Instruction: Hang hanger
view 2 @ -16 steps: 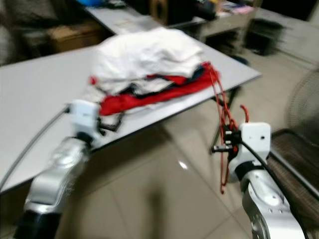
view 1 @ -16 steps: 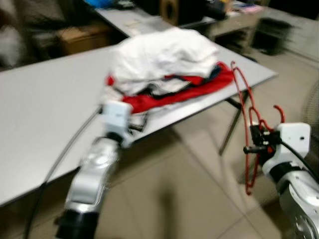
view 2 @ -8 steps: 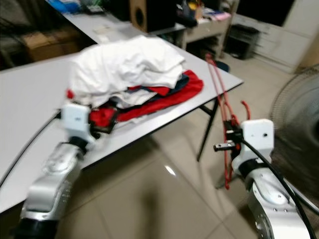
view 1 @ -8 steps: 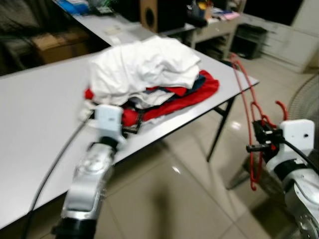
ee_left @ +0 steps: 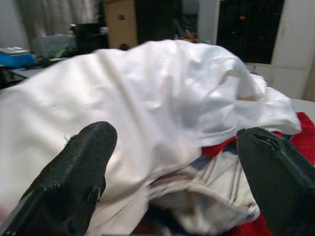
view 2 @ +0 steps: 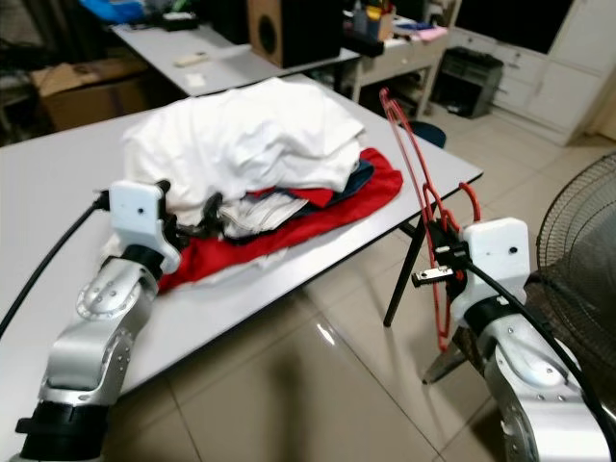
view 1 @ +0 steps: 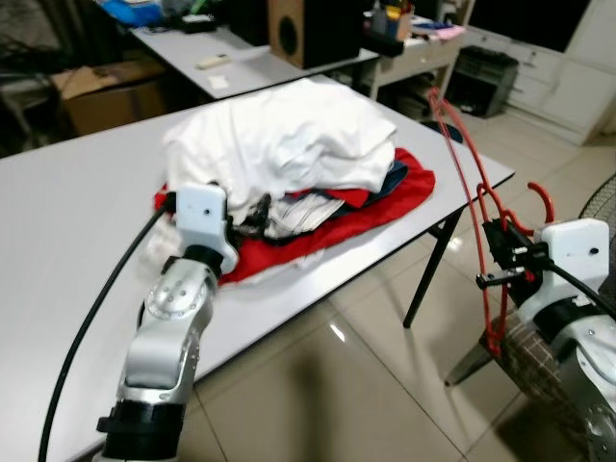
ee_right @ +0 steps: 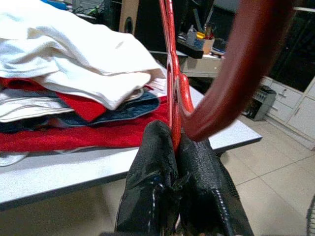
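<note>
While clamped, R gripper (view 1: 502,252) holds thin red hanger (view 1: 469,183).

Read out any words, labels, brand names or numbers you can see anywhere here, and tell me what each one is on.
None can be read.
Cardboard box behind the table: no print that can be made out.
Items on the back desk: too small and blurred to read.
Pile of clothes and red hanger: no lettering visible.

fan (view 2: 583,252): cut off by right edge | table (view 1: 67,231): near-left end out of frame | clothes pile (view 1: 289,159): lower garments mostly hidden under white cloth | far shelf items: too small to tell
</note>
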Tool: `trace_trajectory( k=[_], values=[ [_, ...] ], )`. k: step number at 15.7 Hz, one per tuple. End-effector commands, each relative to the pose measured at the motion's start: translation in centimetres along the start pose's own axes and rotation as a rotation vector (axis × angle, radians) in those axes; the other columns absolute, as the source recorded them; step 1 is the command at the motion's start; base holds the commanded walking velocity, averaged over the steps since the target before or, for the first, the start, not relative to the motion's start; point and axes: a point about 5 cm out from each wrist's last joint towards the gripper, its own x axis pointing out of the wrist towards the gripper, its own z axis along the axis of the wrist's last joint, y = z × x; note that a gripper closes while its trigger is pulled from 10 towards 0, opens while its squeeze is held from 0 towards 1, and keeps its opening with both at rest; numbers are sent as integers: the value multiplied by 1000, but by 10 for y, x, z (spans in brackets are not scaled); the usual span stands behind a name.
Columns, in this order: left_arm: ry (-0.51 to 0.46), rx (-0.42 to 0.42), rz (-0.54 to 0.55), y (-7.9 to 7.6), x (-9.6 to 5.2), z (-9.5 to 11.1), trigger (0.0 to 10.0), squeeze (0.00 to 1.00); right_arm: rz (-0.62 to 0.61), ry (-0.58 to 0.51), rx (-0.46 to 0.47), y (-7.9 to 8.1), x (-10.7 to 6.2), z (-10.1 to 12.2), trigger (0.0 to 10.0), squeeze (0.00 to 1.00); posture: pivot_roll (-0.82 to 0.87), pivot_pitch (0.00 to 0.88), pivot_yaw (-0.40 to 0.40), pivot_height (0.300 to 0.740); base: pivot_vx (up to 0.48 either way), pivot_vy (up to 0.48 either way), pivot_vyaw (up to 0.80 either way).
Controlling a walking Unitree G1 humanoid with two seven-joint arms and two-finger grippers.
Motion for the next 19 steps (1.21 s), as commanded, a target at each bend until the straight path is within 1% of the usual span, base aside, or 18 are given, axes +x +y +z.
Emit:
trace_trajectory(
  k=[1, 4, 5, 6, 7, 8, 9, 10, 11, 12, 13, 14, 15, 16, 17, 18, 19],
  values=[
    [-38, 3, -51, -14, 7, 8, 10000, 592, -1, 14, -20, -5, -3, -3, 10000, 0, -205, 0, 22, 740, 334, 0, 0],
    [-54, 12, -42, -15, 10, 11, 10000, 592, 17, 14, -26, -4, -4, -4, 10000, 0, -206, 0, 26, 740, 333, 0, 0],
    [-68, -5, 16, -8, 14, 15, 10000, 490, 22, 11, -9, -3, -6, -5, 10000, 0, -202, 0, 32, 740, 0, 0, 0],
    [-72, -4, -9, -9, 16, 17, 10000, 459, 25, 13, -3, -2, -6, -6, 10000, 0, -202, 0, 32, 740, 0, 0, 0],
    [-90, -4, -57, -14, 18, 18, 10000, 435, 35, 13, -4, 1, -5, -8, 10000, 0, -196, 0, 36, 740, 0, 0, 0],
    [-104, -35, -93, -18, 19, 19, 10000, 588, 43, 11, -3, 3, -4, -8, 10000, 0, -196, 0, 36, 740, 0, 0, 0],
    [-118, -55, -145, -24, 20, 20, 10000, 1000, 49, 11, -16, 4, -3, -9, 10000, 0, -196, 0, 36, 740, 0, 0, 0],
    [-105, -27, -168, -27, 22, 18, 10000, 1000, 50, 11, -20, 3, -3, -9, 10000, 0, -196, 0, 38, 740, 0, 0, 0],
    [-58, 36, -186, -32, 25, 11, 10000, 1000, 52, 12, -23, 2, -2, -9, 10000, 0, -197, 0, 34, 740, 0, 0, 0],
    [-34, 73, -186, -33, 28, 6, 10000, 1000, 52, 13, -26, 1, -3, -9, 10000, 0, -201, 0, 33, 740, 0, 0, 0],
    [-29, 81, -177, -35, 34, 4, 10000, 600, 54, 13, -31, 1, -3, -9, 10000, 0, -203, 0, 31, 740, 0, 0, 0],
    [-29, 78, -175, -37, 37, 4, 10000, 35, 56, 15, -36, 1, -3, -9, 10000, 0, -206, 0, 30, 740, 0, 0, 0],
    [-40, 107, -186, -42, 46, 5, 10000, 0, 63, 18, -44, 2, -3, -9, 10000, 0, -211, 0, 30, 740, 0, 0, 0],
    [-46, 135, -190, -44, 49, 5, 10000, 0, 67, 19, -50, 3, -3, -10, 10000, 0, -211, 0, 30, 740, 0, 0, 0],
    [-53, 145, -197, -46, 53, 6, 10000, 0, 71, 20, -54, 3, -4, -10, 10000, 0, -214, 0, 32, 740, 0, 0, 0],
    [-68, 168, -204, -49, 62, 8, 10000, 0, 75, 28, -67, 5, -5, -11, 10000, 0, -220, 0, 37, 740, 0, 0, 0],
    [-68, 160, -203, -50, 64, 8, 7020, 0, 73, 32, -72, 5, -6, -12, 10000, 0, -223, 0, 40, 740, 0, 0, 0]
  ],
)
